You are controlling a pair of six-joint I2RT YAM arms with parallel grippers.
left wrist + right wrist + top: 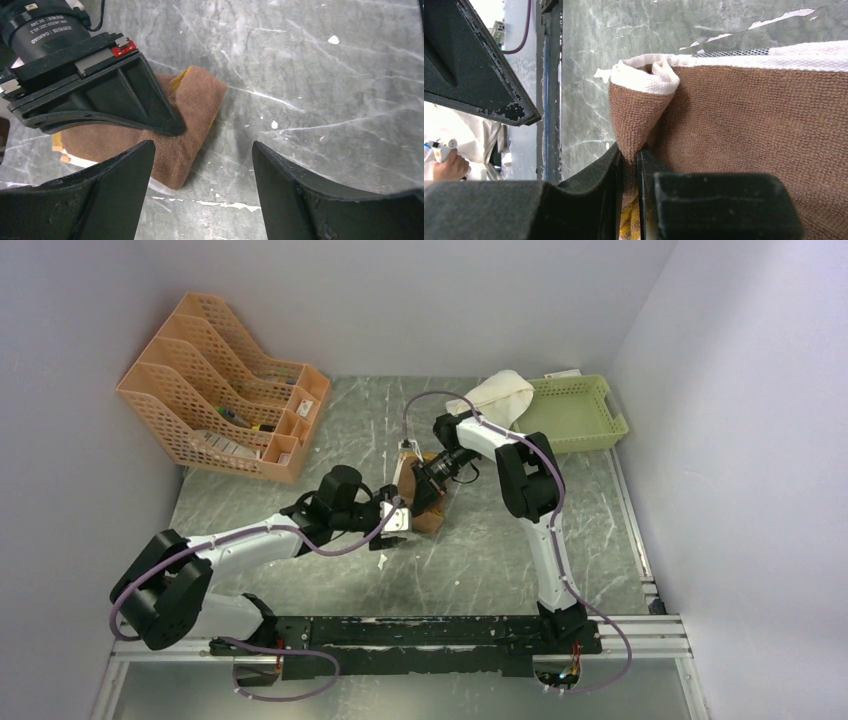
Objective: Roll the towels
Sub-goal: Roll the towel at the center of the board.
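Note:
The mustard-and-brown towel (432, 512) lies folded mid-table, brown side up, with a white edge showing in the right wrist view (749, 125). My right gripper (428, 490) is shut on a pinched fold at the towel's corner (630, 152); yellow cloth shows between its fingers. My left gripper (398, 523) is open and empty, just left of the towel, with the towel's brown corner (192, 120) in front of its jaws (200, 150). The cream-white towel (497, 393) lies bunched at the back, draped over the green basket's left edge.
An orange file rack (225, 390) with small items stands at the back left. A green mesh basket (580, 412) sits at the back right. A black rail (440, 630) runs along the near edge. White walls close in both sides.

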